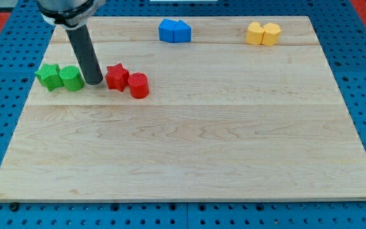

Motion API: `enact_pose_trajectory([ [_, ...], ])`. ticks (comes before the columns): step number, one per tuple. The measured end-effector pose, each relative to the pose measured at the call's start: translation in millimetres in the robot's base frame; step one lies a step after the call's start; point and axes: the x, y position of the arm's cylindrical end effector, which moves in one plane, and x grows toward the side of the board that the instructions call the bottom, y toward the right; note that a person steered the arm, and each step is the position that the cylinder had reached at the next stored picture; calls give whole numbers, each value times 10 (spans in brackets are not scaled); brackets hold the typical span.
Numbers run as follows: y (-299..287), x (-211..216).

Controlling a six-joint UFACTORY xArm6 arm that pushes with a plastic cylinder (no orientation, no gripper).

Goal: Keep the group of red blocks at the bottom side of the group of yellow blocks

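While my tip (94,82) sat just left of the red star (115,76) | red cylinder (138,85) beside | yellow blocks (263,33) upper right, well apart | no fingers, bare rod.

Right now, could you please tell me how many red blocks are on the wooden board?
2: a red star-shaped block just right of my tip, and a red cylinder block touching its right side. None appear hidden.
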Motion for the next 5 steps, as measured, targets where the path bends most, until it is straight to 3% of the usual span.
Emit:
enact_pose_trajectory([
  [2,474,6],
  [5,1786,679],
])
